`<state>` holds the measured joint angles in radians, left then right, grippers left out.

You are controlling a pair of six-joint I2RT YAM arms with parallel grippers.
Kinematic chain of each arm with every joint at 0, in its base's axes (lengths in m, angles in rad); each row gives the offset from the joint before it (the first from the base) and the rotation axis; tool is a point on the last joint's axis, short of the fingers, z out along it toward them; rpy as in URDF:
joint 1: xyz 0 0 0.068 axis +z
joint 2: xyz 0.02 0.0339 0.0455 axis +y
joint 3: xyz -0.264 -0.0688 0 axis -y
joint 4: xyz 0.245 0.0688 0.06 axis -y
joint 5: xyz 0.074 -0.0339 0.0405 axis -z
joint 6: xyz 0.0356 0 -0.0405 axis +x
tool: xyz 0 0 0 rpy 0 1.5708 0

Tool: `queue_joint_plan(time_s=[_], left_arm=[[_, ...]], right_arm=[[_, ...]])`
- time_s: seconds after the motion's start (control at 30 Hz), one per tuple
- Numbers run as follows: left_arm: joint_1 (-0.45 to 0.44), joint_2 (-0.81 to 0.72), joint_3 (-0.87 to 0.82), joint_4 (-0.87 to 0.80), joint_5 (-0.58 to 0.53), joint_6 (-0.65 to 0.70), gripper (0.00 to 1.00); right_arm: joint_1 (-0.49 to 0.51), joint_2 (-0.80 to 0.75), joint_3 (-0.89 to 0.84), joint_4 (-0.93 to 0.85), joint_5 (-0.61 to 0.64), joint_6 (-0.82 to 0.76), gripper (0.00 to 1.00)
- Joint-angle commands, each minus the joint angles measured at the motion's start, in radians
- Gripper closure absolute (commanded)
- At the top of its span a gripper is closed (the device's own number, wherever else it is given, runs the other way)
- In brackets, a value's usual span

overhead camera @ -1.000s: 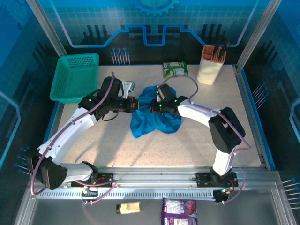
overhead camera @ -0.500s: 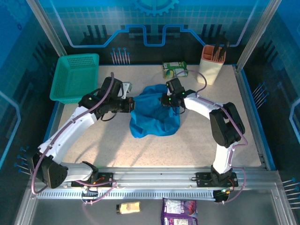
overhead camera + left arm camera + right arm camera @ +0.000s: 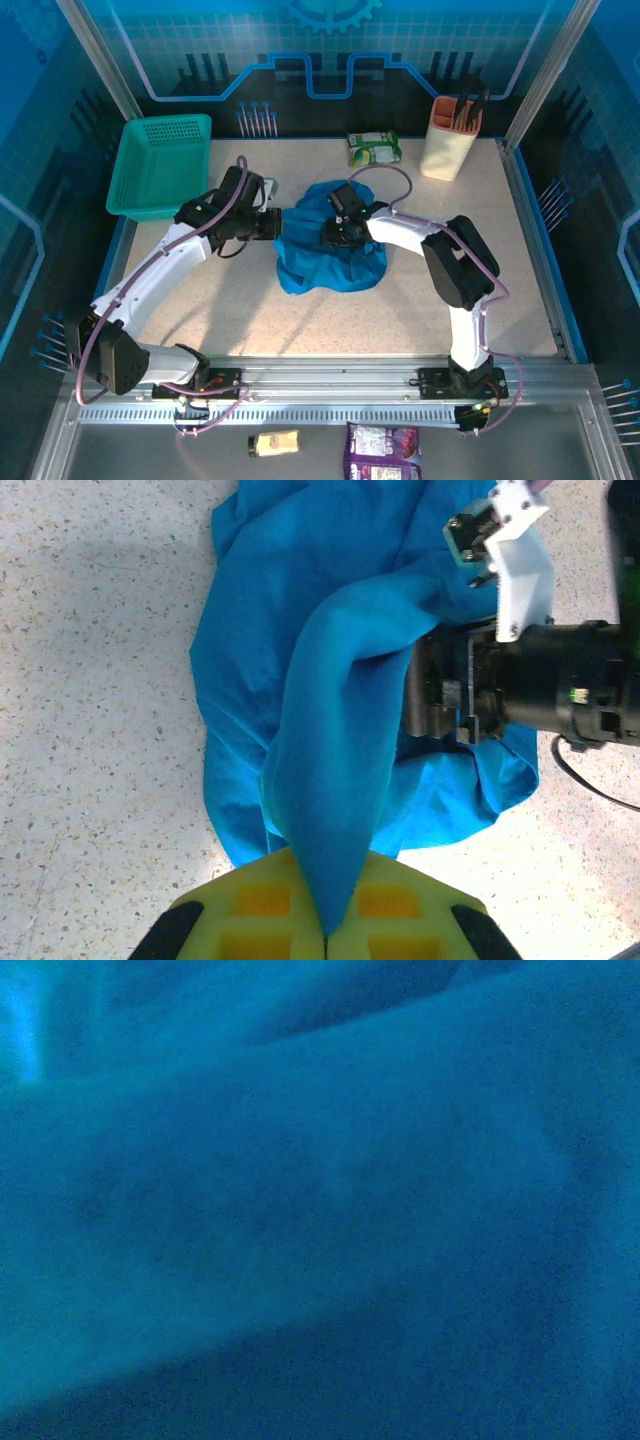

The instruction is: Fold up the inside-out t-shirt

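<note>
Shirt (image 3: 330, 262): found crumpled in a heap at the centre of the counter (image 3: 250, 310), with no flat panel or crease to be seen. My left hand (image 3: 325, 932) was clamped on a ridge of its cloth at the lower edge of the wrist view, holding it up slack. My right hand (image 3: 337, 228) was pressed into the heap's middle. Whether it was parted or gripping cloth, I could not tell. Judgement: folding not begun, as the shirt had yet to be spread flat.
</note>
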<state>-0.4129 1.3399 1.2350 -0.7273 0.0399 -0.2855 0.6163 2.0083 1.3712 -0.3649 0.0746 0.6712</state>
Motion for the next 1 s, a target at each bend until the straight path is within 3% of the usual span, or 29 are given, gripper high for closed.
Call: queue_joint_plan(time_s=[0.0,0.13,0.27,0.33,0.53,0.7,0.83,0.97], left_arm=[[0.014,-0.029,0.018,0.005,-0.018,0.026,1.0],[0.027,-0.035,0.013,0.018,-0.027,0.031,1.0],[0.068,-0.023,-0.001,0.062,-0.017,0.021,1.0],[0.091,-0.012,0.006,0.086,-0.01,0.016,1.0],[0.169,0.051,0.036,0.114,-0.02,0.04,1.0],[0.226,0.118,0.018,0.114,-0.04,0.049,1.0],[0.243,0.143,-0.04,0.12,-0.054,0.036,1.0],[0.241,0.164,-0.116,0.138,-0.005,0.002,1.0]], right_arm=[[0.001,0.066,0.078,-0.08,0.062,0.003,0.47],[0.004,0.107,0.102,-0.119,0.092,-0.022,0.51],[-0.003,0.069,0.07,-0.132,0.107,-0.093,0.9],[-0.011,0.012,0.044,-0.151,0.104,-0.128,0.98],[-0.071,-0.238,0.002,-0.313,-0.003,-0.252,1.0],[-0.155,-0.446,0.087,-0.532,-0.074,-0.35,1.0],[-0.19,-0.525,0.212,-0.651,-0.071,-0.393,1.0],[-0.179,-0.523,0.315,-0.699,-0.16,-0.397,1.0]])
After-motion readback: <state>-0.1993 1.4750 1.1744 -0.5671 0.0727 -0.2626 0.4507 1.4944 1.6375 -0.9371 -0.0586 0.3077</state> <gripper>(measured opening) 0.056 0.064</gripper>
